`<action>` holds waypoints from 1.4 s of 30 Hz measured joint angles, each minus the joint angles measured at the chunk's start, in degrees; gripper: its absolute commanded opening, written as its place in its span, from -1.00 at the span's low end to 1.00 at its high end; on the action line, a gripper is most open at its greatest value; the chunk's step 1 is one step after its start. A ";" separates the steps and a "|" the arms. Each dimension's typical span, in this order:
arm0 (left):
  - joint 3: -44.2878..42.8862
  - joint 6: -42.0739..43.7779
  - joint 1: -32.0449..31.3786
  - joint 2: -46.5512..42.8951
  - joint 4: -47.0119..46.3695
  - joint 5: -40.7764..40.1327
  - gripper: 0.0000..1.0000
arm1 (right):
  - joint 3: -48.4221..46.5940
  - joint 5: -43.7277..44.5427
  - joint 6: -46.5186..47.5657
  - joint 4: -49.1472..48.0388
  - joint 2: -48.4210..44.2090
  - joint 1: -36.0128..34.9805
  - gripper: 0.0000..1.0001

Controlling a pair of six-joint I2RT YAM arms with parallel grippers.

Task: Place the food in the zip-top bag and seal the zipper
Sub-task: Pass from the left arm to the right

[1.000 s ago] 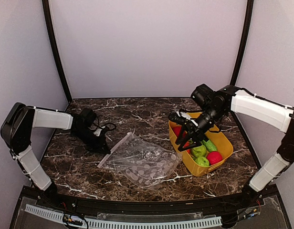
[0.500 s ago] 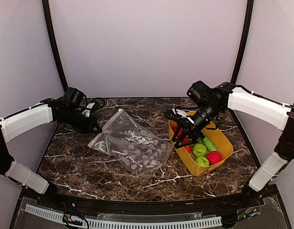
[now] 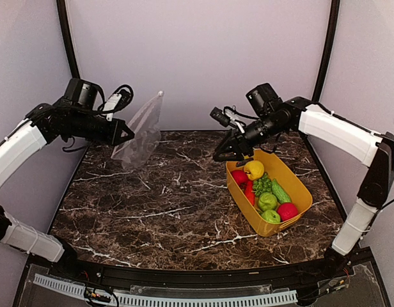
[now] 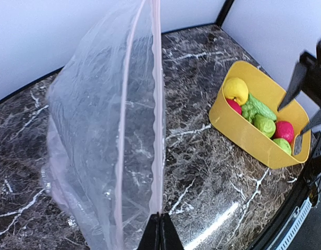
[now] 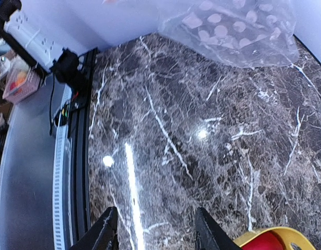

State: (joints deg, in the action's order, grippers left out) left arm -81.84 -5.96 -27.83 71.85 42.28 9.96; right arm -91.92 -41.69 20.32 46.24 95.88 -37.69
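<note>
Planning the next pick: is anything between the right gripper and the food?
Nothing visible. The right gripper hangs open and empty near the far end of the yellow tub; the food lies uncovered inside. The left gripper holds the zip-top bag aloft, aside.

The zip-top bag hangs over the left rear of the table; the food lies in the tub, right.

Clear white-spotted bag, yellow tub

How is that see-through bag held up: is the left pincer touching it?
Touching. The left wrist view shows the shut left pincer pinching the bag at its edge, where the zipper ends.
</note>
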 measured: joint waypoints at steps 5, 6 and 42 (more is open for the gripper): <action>5.40 -3.23 -8.31 5.51 -7.13 -2.75 -0.99 | -6.16 -3.69 -11.56 -6.78 7.04 1.31 -0.04; 7.10 -4.42 -9.33 6.25 -8.68 -3.80 -0.99 | -6.60 -4.04 -13.46 -7.78 8.13 1.38 -0.04; 17.40 -20.92 -22.99 14.47 -36.46 -20.63 -0.98 | -10.49 -9.16 -49.66 -32.46 20.81 1.38 -0.02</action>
State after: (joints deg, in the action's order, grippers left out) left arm -64.45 -26.87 -50.83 86.32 5.82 -10.68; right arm -102.41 -50.85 -29.34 13.78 116.68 -36.32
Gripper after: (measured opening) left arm 0.010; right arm 0.529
